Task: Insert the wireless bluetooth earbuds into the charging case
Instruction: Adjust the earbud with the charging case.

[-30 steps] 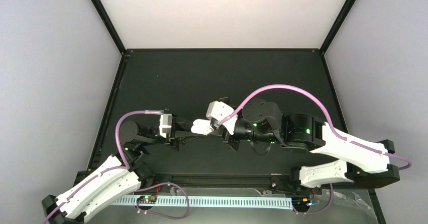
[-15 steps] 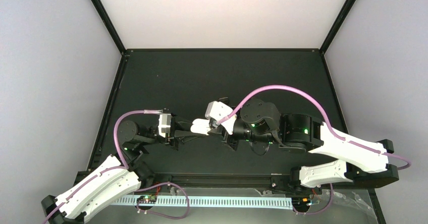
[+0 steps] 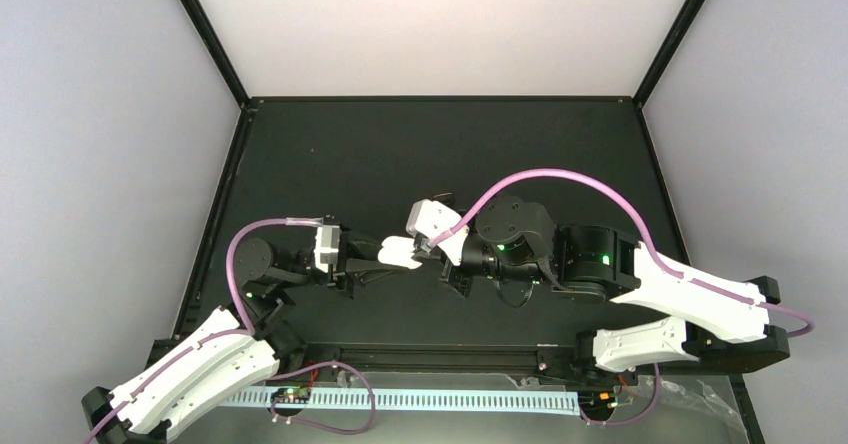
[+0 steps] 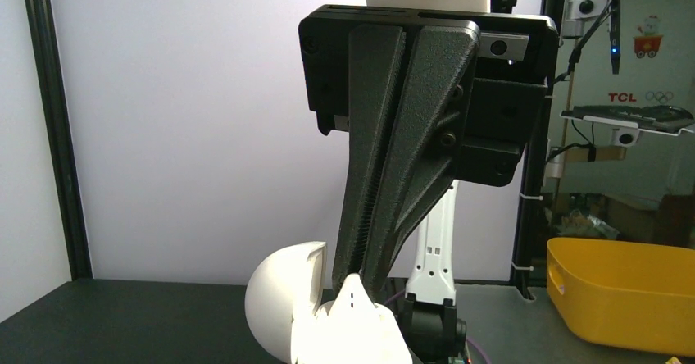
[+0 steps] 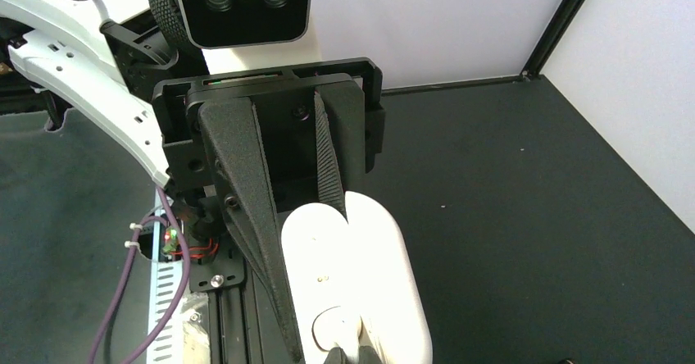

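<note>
My left gripper [image 3: 385, 255] is shut on the open white charging case [image 3: 402, 252] and holds it above the black mat. In the right wrist view its black fingers [image 5: 246, 192] flank the case [image 5: 328, 249], whose lid [image 5: 393, 282] is swung open. My right gripper [image 3: 433, 252] is shut on a glossy white earbud [image 5: 334, 325] resting in the case base. In the left wrist view the right gripper [image 4: 358, 279] comes down from above, pinching the earbud [image 4: 354, 298] beside the raised lid [image 4: 279, 307]. No black earbuds are in view.
The black mat [image 3: 430, 154] has walls on three sides. A black rail [image 3: 430, 354] runs along the near edge. Purple cables [image 3: 560, 176] loop over the arms. A yellow bin [image 4: 623, 290] stands off the table in the left wrist view.
My right gripper has edged slightly left, closer onto the case. The left gripper and case have barely moved.
</note>
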Available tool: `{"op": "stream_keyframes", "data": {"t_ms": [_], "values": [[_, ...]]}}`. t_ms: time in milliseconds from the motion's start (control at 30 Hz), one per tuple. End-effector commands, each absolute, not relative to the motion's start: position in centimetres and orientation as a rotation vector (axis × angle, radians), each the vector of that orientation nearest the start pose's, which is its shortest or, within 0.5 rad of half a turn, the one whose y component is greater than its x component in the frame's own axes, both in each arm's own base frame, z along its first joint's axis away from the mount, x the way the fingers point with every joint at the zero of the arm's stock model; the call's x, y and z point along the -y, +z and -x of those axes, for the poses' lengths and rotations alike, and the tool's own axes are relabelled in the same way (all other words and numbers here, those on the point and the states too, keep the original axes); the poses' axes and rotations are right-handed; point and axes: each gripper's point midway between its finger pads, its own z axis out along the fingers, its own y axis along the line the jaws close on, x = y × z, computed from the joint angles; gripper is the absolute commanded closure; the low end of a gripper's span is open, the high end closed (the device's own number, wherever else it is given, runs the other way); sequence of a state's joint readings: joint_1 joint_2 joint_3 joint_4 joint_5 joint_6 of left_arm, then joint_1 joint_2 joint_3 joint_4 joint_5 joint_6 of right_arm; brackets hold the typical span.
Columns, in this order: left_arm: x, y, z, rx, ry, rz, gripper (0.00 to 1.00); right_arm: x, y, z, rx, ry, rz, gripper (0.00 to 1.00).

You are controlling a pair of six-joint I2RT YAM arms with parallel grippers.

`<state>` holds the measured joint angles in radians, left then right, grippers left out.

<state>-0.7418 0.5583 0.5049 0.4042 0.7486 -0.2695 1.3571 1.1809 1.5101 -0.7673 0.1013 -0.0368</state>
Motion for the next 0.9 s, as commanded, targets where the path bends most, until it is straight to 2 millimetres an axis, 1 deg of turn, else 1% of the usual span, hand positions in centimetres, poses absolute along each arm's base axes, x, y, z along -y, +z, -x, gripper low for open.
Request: {"op": "stream_keyframes", "data": {"t_ms": [0,233,433,567,733,867], "values": [[24.0,38.8,-8.1,-0.985,-1.307,-1.001,0.98,-34.2,38.8,-9.8,-1.645,0.702,1.271,0.99],[24.4,38.0,-8.9,-1.028,-1.287,-0.997,0.98,-33.5,40.2,-9.9,-1.616,0.707,1.239,0.99],[24.9,37.0,-9.5,-1.068,-1.287,-1.003,0.98,-32.9,40.5,-10.2,-1.612,0.689,1.219,0.99],[25.0,36.7,-9.7,-1.078,-1.287,-1.004,0.98,-32.7,40.9,-10.3,-1.605,0.687,1.207,0.99],[24.9,36.9,-9.6,-1.072,-1.291,-1.0,0.98,-32.8,40.6,-10.2,-1.609,0.689,1.21,0.99],[24.7,37.6,-9.4,-1.051,-1.298,-0.992,0.98,-32.9,40.2,-10.2,-1.613,0.688,1.213,0.99]]}}
